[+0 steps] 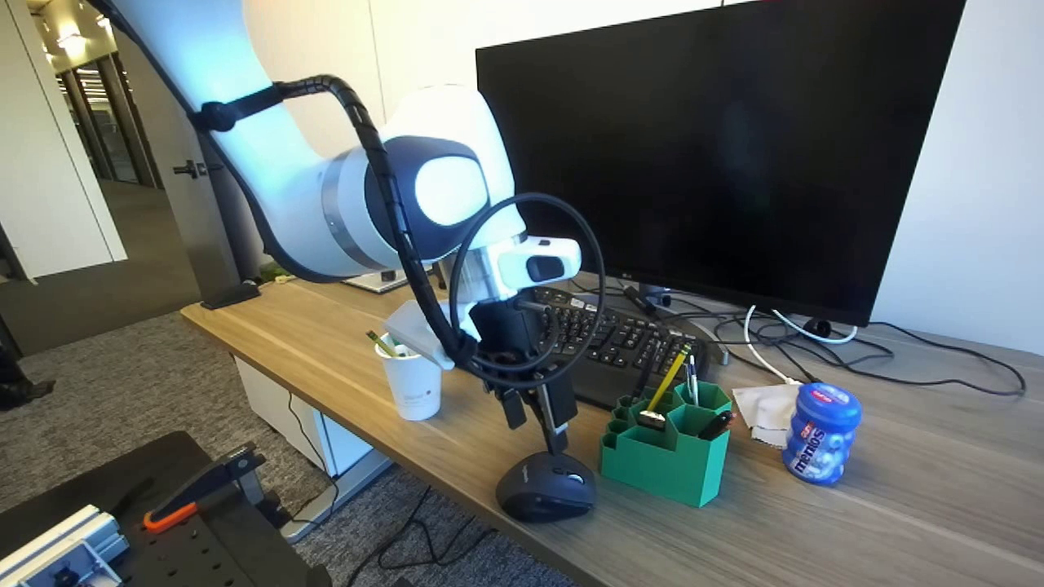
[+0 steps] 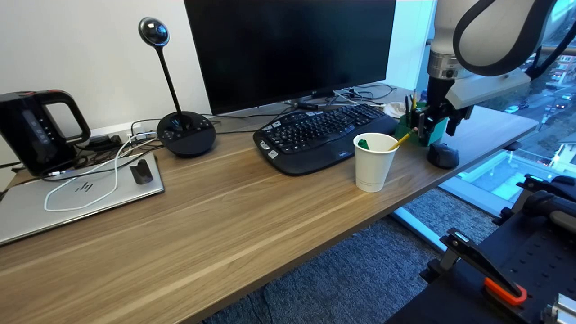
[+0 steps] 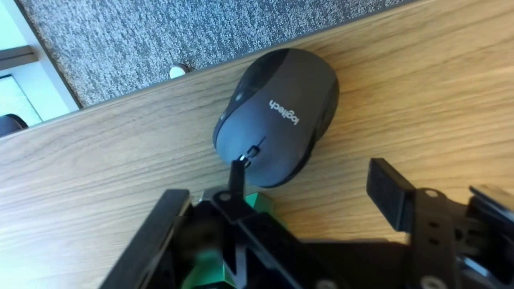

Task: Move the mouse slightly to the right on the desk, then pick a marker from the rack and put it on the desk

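Cup (image 1: pixel 414 391), white, stands at the left on the brown worktop (image 1: pixel 922 505) in an exterior view, with a stick (image 1: pixel 380 343) poking out of its top. Next come the black fingers (image 3: pixel 388 196), which point down and are well apart. One is very near the top of the dark mouse (image 1: pixel 545 489), but I cannot tell if it touches. The mouse sits flat on the worktop, near the edge. A wide black keyboard (image 1: pixel 602 359) lies farther back. Just right of the mouse is the green rack (image 1: pixel 665 470). Dark markers (image 1: pixel 718 425) and a yellow pencil (image 1: pixel 670 379) stick up from it. A big black screen (image 1: pixel 718 163) stands behind. At the right is a blue jar (image 1: pixel 822 436).
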Tool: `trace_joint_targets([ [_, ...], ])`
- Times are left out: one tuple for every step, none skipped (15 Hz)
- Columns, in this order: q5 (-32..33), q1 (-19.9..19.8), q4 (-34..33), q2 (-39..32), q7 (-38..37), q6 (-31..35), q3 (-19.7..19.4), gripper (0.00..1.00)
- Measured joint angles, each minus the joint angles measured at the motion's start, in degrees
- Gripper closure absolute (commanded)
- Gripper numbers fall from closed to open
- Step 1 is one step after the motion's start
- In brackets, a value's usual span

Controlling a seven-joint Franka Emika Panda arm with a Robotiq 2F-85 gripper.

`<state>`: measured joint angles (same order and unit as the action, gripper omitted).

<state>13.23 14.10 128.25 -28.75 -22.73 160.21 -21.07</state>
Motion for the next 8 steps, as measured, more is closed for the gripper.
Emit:
trace_joint_targets([
  [0.0, 0.2, 0.2, 0.4, -0.1, 0.0, 0.0, 0.47],
  [0.0, 0.2, 0.4, 0.7, -0.2, 0.0, 0.0, 0.47],
  [0.0, 0.3, 0.6, 1.0, -0.3, 0.0, 0.0, 0.47],
  [0.0, 0.3, 0.8, 1.4, -0.3, 0.0, 0.1, 0.47],
  [0.0, 0.3, 0.9, 1.7, -0.4, 0.0, 0.1, 0.47],
  [0.0, 0.3, 1.2, 2.1, -0.5, 0.0, 0.3, 0.47],
  [0.0, 0.3, 1.4, 2.4, -0.7, 0.0, 0.5, 0.47],
  [0.0, 0.4, 1.6, 2.7, -1.0, 0.0, 0.6, 0.47],
])
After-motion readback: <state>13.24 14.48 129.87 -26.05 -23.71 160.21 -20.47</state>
